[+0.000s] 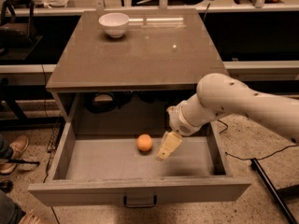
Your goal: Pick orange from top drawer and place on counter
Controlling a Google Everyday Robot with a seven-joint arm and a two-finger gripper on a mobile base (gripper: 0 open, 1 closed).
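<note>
We see 1 arm (233, 101), white and thick, reaching in from the right edge of the view and bending down into the open top drawer (140, 190). At its end the tool (168, 147), pale yellow, hangs tilted inside the drawer, with its tip pointing down and toward the left of the view. We cannot tell whether the tool is open or closed, since from this angle it shows as 1 pale shape. It has hold of nothing that we can see.

The orange (144, 143) lies on the drawer floor, roughly midway between the 2 side walls and closer to the back than to the front panel. It sits just beside the tool, on the tool's left in the view. A narrow strip of drawer floor shows between them, so they are not touching.

The drawer is pulled well out from the cabinet, with its flat front panel nearest to us. A small dark handle (139, 202) sits at the middle of the panel's lower edge.

Above the drawer, the table (140, 59) is the glossy grey-brown top of the cabinet, and it reflects some light. 1 white bowl (114, 24) stands upright on it near the far left corner, well apart from the orange and the arm.

A brown shoe (16, 148) shows on the speckled floor at the left edge of the view. On the right, a dark pole (268, 190) lies slanted across the floor below the arm.
</note>
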